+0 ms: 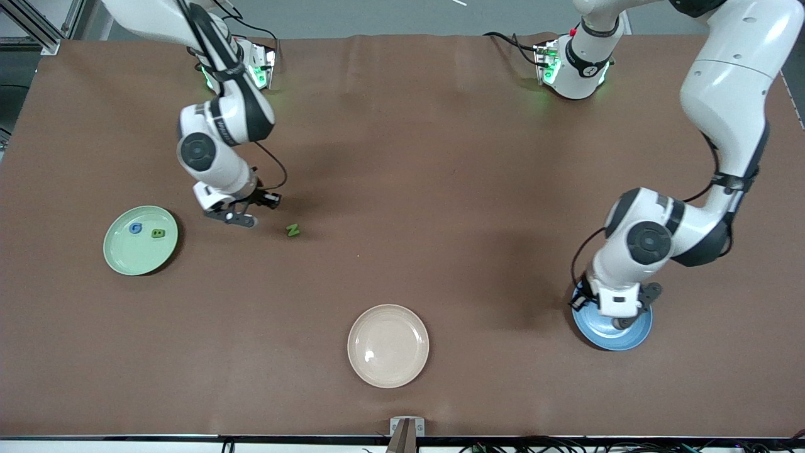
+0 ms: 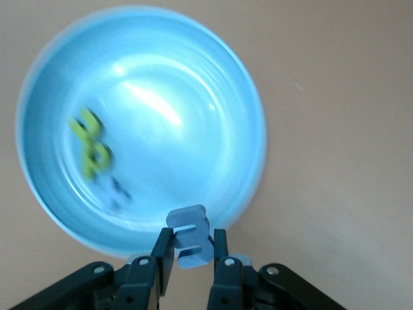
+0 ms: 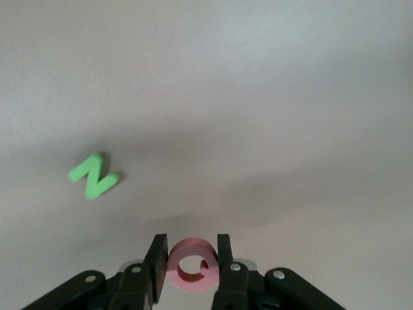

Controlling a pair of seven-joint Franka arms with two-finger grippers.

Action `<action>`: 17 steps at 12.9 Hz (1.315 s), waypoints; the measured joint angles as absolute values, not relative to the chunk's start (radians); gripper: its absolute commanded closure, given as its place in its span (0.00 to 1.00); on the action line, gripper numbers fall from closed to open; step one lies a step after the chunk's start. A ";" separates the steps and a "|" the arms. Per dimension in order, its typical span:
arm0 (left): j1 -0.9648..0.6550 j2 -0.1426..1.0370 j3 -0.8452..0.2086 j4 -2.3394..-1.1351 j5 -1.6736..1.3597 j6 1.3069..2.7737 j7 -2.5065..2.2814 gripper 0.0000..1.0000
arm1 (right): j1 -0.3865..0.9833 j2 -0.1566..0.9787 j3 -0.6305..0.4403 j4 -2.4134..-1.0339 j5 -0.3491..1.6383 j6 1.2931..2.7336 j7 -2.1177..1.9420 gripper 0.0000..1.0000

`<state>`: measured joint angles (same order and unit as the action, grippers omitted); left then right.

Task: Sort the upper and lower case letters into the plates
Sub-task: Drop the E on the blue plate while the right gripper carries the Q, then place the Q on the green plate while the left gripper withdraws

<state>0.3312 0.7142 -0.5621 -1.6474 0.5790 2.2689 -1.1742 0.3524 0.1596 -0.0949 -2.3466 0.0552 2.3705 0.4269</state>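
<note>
My left gripper hangs over the rim of the blue plate, shut on a blue letter. Green letters and a blurred blue one lie in that plate. My right gripper is shut on a pink letter, over the table between the mint green plate and a green N. The mint plate holds a blue letter and a green letter.
A cream plate with nothing in it sits nearest the front camera, midway along the table. Brown cloth covers the whole table. The arm bases stand along the edge farthest from the camera.
</note>
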 measured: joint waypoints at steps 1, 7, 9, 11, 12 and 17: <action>0.361 0.720 -0.561 -1.648 0.579 2.274 -1.122 0.15 | 0.289 0.145 -0.106 -2.293 0.025 2.292 0.345 0.77; 0.424 0.693 -0.559 -1.632 0.595 2.289 -0.834 0.00 | -0.078 0.177 -0.127 -2.098 -0.007 2.169 -0.223 0.77; 0.424 0.614 -0.574 -1.627 0.595 2.246 -0.726 0.00 | -0.146 0.240 -0.126 -2.075 -0.008 2.213 -0.337 0.77; 0.423 0.520 -0.596 -1.626 0.593 2.165 -0.651 0.00 | -0.195 0.314 -0.125 -2.068 -0.008 2.305 -0.422 0.77; 0.422 0.475 -0.604 -1.625 0.577 2.120 -0.615 0.00 | -0.213 0.353 -0.125 -2.061 -0.008 2.346 -0.450 0.77; 0.456 0.275 -0.606 -1.620 0.325 1.930 -0.345 0.00 | -0.234 0.503 -0.119 -1.975 -0.007 2.386 -0.483 0.77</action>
